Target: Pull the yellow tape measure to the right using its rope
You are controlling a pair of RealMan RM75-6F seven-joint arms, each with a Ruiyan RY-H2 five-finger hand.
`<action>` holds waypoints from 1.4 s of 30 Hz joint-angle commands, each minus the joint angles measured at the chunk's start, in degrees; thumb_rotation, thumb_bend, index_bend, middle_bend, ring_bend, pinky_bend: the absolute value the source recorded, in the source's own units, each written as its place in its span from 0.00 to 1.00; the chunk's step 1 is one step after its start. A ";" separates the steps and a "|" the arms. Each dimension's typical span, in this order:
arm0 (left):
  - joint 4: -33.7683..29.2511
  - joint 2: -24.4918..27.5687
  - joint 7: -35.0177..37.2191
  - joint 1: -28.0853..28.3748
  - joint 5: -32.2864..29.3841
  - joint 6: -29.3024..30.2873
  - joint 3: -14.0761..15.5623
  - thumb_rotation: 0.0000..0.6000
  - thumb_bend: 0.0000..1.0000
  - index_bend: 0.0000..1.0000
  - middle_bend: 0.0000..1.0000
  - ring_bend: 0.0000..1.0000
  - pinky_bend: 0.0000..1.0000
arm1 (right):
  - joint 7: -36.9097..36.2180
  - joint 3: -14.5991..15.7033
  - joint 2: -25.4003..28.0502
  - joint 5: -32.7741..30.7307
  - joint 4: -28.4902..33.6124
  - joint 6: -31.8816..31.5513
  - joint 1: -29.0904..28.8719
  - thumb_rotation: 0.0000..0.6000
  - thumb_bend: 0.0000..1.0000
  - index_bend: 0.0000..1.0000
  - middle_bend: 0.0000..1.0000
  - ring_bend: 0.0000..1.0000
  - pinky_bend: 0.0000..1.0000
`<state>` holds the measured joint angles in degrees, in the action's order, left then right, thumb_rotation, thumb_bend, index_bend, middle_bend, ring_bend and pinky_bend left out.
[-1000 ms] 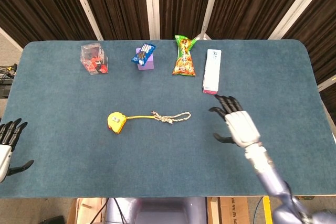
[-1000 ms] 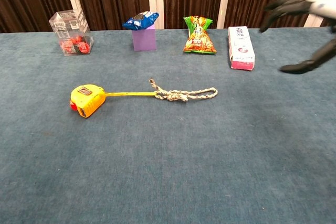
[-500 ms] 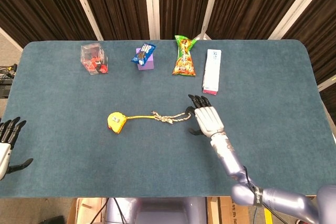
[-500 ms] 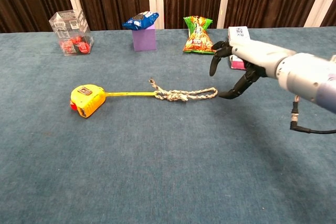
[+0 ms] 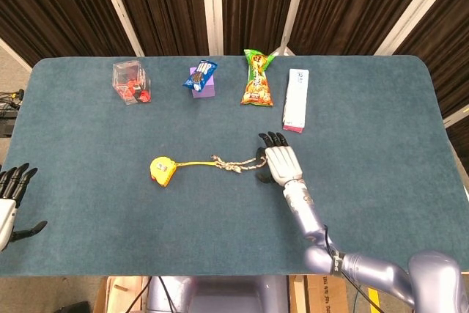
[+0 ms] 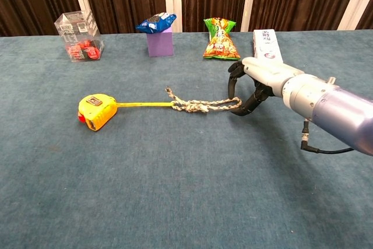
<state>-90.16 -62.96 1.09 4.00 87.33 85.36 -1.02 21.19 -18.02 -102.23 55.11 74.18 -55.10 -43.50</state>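
The yellow tape measure (image 5: 162, 170) (image 6: 96, 112) lies on the blue table, left of centre. Its yellow tape runs right into a knotted, looped rope (image 5: 238, 164) (image 6: 204, 106). My right hand (image 5: 278, 163) (image 6: 256, 83) hovers at the loop's right end, fingers pointing forward and held together, thumb curled under by the loop. No frame shows it gripping the rope. My left hand (image 5: 10, 197) hovers above the table's near left edge with its fingers apart and nothing in it; only the head view shows it.
Along the far side stand a clear box (image 5: 130, 82) with red pieces, a purple block (image 5: 201, 86) with a blue packet on top, an orange snack bag (image 5: 256, 78) and a white carton (image 5: 296, 99). The carton is just behind my right hand.
My right hand has travelled left from the table's right side to the rope's loop end and come down over it. The tape measure, the rope and my left hand stay put.
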 commanded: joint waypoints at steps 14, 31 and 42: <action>-0.35 0.18 0.51 0.05 -0.38 -0.31 -0.02 1.00 0.00 0.00 0.00 0.00 0.00 | -1.02 -0.02 -1.36 -0.88 -1.85 -0.23 -0.65 1.00 0.38 0.55 0.14 0.00 0.00; -0.60 0.34 0.95 0.17 -0.89 -0.74 -0.14 1.00 0.00 0.00 0.00 0.00 0.00 | -1.28 0.26 -3.33 -1.44 -4.04 -0.41 -1.14 1.00 0.38 0.55 0.14 0.00 0.00; -0.87 0.44 0.99 0.18 -1.29 -1.01 -0.18 1.00 0.00 0.00 0.00 0.00 0.00 | -1.77 -0.16 -4.59 -1.97 -5.54 -0.31 -1.51 1.00 0.38 0.55 0.14 0.00 0.00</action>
<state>-91.02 -62.53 2.07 4.18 86.05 84.37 -1.20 19.39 -18.19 -106.79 53.17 68.65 -55.43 -44.99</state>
